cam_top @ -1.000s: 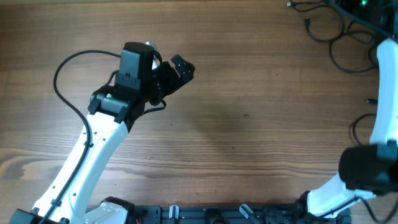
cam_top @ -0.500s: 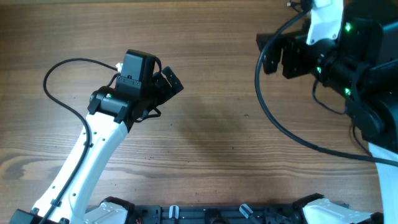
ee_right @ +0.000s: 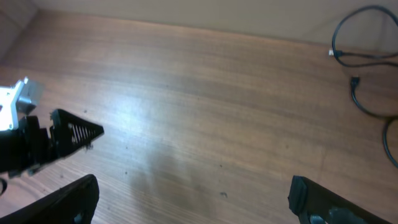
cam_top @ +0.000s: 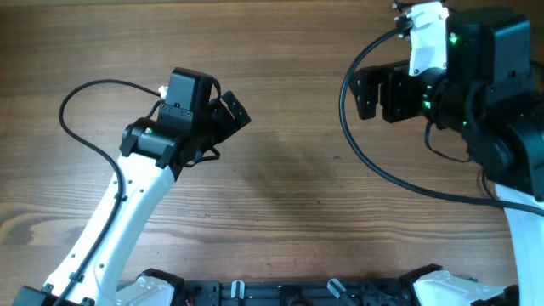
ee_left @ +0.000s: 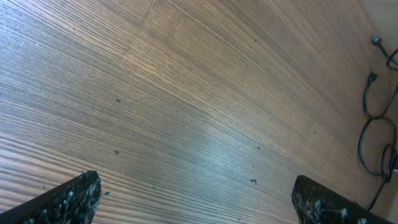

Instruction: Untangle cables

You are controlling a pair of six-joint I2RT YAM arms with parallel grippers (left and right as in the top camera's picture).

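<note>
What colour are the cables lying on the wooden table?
The cables are black; the right wrist view shows them best.

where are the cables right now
The cables lie in loose loops at the far right side of the table, showing at the right edge of the left wrist view and the upper right of the right wrist view.
</note>
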